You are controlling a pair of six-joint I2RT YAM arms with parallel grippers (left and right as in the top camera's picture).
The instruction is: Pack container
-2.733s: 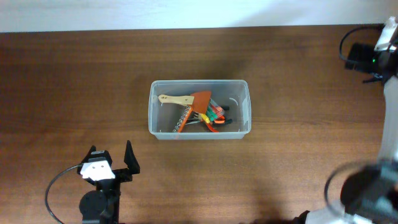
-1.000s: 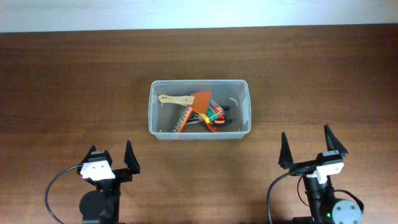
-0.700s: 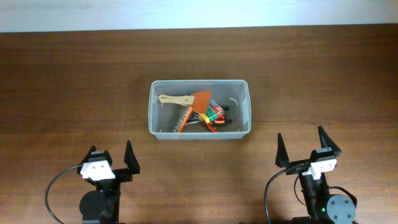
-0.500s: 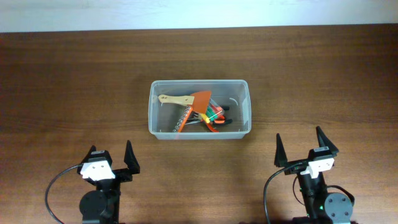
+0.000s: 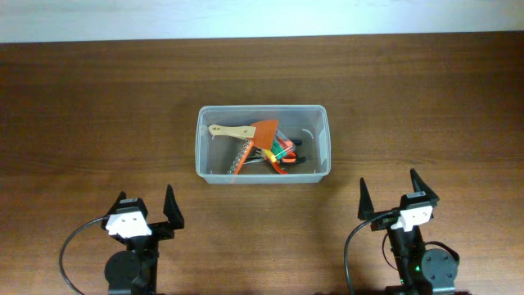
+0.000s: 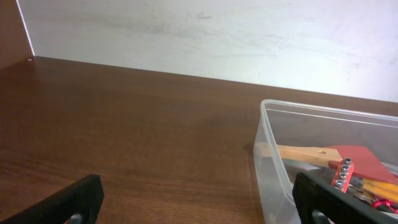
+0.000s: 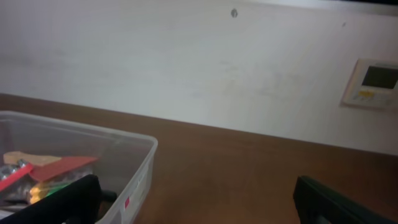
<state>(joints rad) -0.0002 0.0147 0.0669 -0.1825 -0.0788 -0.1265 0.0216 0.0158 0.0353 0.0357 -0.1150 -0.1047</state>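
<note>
Wood table (image 5: 98, 106): container (image 5: 321, 143) w/ tools centre; both claws open.

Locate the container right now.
Overhead view: the container sits mid-table, ahead of and between the left gripper and right gripper, touching neither, with hand tools inside.

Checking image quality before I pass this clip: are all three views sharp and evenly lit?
Overhead: sharp and evenly lit, no hard shadows around the container. Left wrist: fairly crisp, with a soft sheen on the table. Right wrist: noticeably softer, with the container's near corner and the wall panel hazy.
</note>
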